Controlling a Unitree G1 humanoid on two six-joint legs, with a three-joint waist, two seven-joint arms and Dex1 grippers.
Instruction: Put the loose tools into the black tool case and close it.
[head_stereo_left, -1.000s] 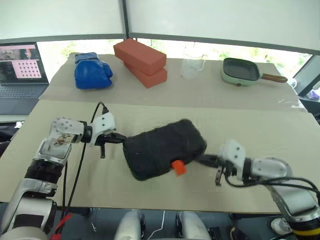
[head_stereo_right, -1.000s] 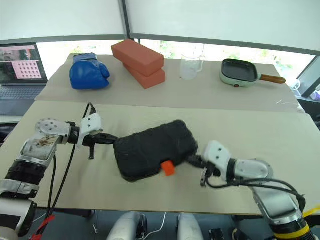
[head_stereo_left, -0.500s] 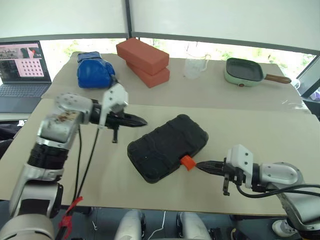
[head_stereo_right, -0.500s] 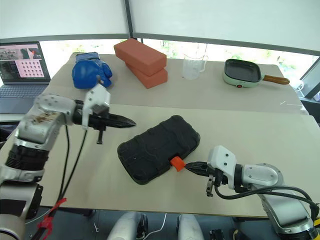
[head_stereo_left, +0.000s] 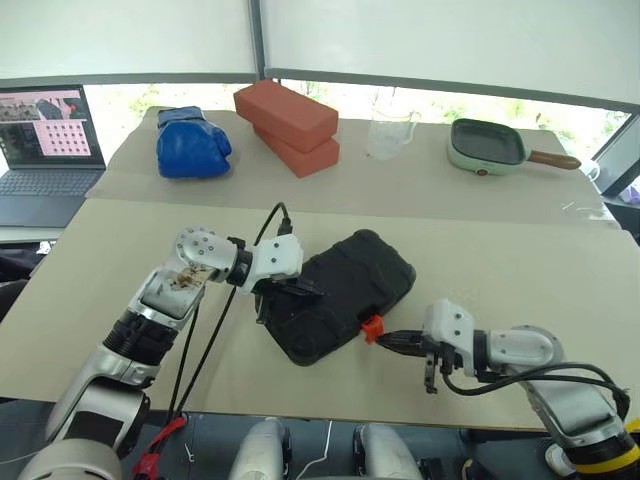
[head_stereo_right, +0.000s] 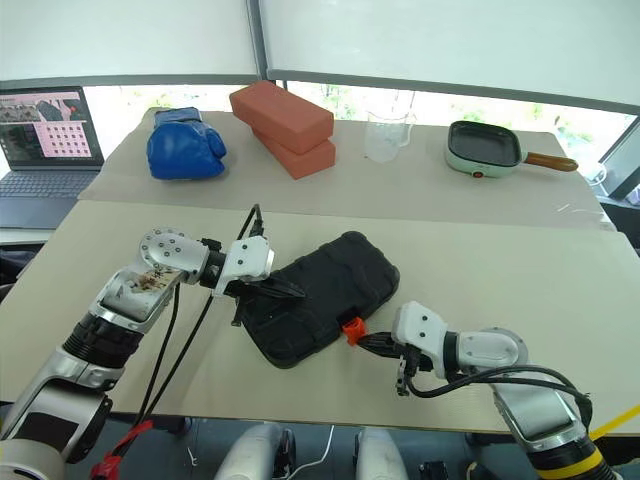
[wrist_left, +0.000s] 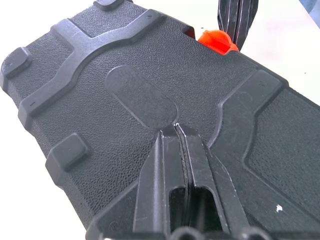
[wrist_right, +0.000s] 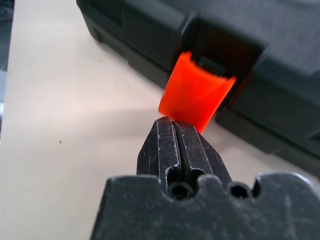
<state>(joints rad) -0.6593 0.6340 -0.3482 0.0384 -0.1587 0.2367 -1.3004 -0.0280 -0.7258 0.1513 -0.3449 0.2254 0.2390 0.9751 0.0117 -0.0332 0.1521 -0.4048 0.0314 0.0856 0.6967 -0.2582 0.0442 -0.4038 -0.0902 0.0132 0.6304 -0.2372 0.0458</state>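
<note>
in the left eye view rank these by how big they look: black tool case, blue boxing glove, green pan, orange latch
1. black tool case
2. blue boxing glove and green pan: look alike, and both sit farther back than the case, so unranked
3. orange latch, smallest

Black tool case lid shut: contents hidden. Laptop cut off by frame edge.

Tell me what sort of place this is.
Probably a robot test room: an unrelated mix of props, blue boxing glove, red bricks and frying pan, lies on plain tables, beside a laptop.
</note>
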